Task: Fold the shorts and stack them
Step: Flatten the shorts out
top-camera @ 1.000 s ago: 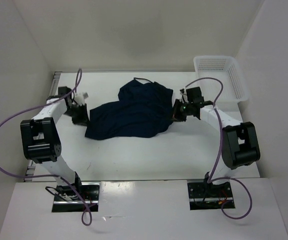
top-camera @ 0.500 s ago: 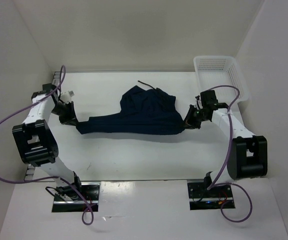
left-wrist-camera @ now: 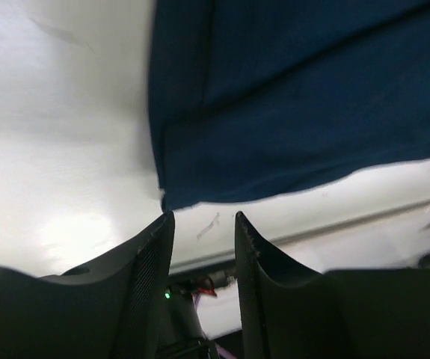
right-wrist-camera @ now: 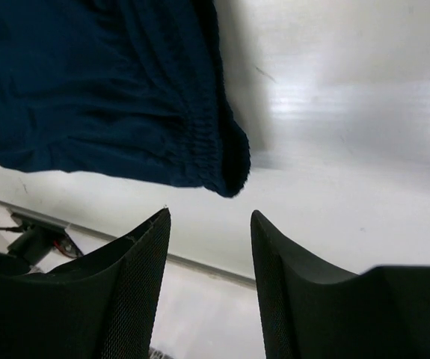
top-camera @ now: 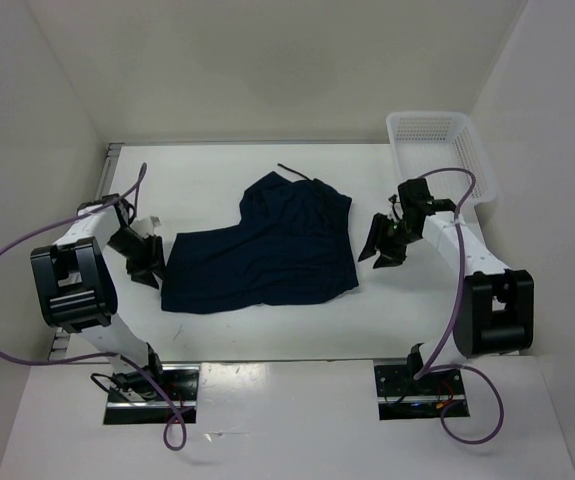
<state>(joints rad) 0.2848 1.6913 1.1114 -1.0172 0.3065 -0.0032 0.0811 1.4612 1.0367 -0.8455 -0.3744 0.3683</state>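
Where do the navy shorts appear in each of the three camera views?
Top external: the shorts lie spread at the centre of the white table, between the two arms.
Left wrist: the shorts fill the upper right, one corner just above the left end effector.
Right wrist: the shorts fill the upper left, above the right end effector.
Shared landmark: the white table.

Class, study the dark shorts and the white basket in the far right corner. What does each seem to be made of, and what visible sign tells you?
Shorts: soft cloth, knit or woven, I cannot tell which; dark navy, matte. It wrinkles, lies limp on the table, and gathers at the elastic waistband.
Basket: probably moulded plastic, white. Its walls form a stiff, regular mesh that holds its shape.
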